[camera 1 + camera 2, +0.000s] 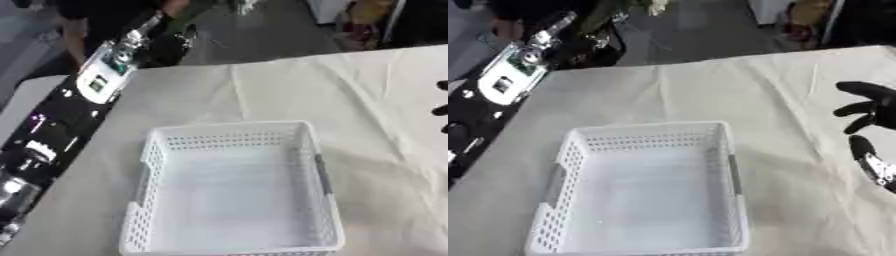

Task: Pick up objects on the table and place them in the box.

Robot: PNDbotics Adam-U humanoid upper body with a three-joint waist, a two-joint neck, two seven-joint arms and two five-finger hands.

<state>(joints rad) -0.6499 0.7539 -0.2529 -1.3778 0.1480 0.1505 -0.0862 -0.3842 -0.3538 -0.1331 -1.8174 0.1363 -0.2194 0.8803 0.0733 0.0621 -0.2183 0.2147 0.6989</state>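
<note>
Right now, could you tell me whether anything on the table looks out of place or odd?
The white box sits upright and holds nothing, but no loose objects show on the cloth-covered table. The right hand hovers open at the right edge.

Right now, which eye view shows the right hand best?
The right eye view: the right hand shows at the right edge, its dark fingers spread above the cloth-covered table, holding nothing. The left eye view catches only its fingertips at the frame edge.
</note>
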